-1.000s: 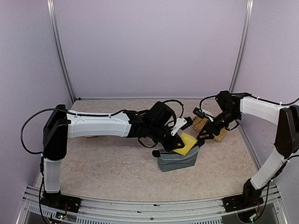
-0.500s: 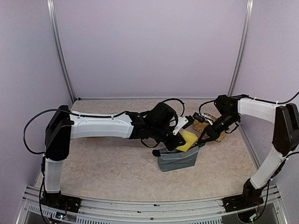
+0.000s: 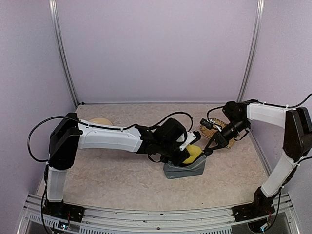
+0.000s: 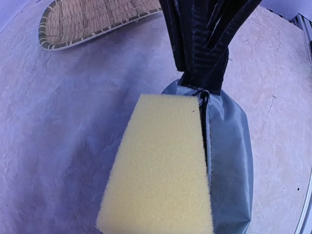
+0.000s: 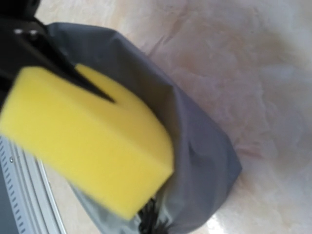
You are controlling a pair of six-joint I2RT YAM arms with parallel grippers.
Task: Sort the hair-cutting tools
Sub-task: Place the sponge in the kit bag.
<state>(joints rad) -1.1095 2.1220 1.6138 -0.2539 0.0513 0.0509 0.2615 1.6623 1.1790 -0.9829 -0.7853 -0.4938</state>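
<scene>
The left arm is built of smooth white shell links joined by bulky black joint housings. It has a boxy black shoulder block and a white lower column on a black base plate. A thin black cable bows out beside the shoulder and follows the white link. The right arm matches it, with white links, a black elbow block, a black base and a second thin black cable. The right jaws are matte black with fine ribbing.

A robot lab cell: plain lilac walls, aluminium corner posts, a slotted mounting rail along the marbled table.
</scene>
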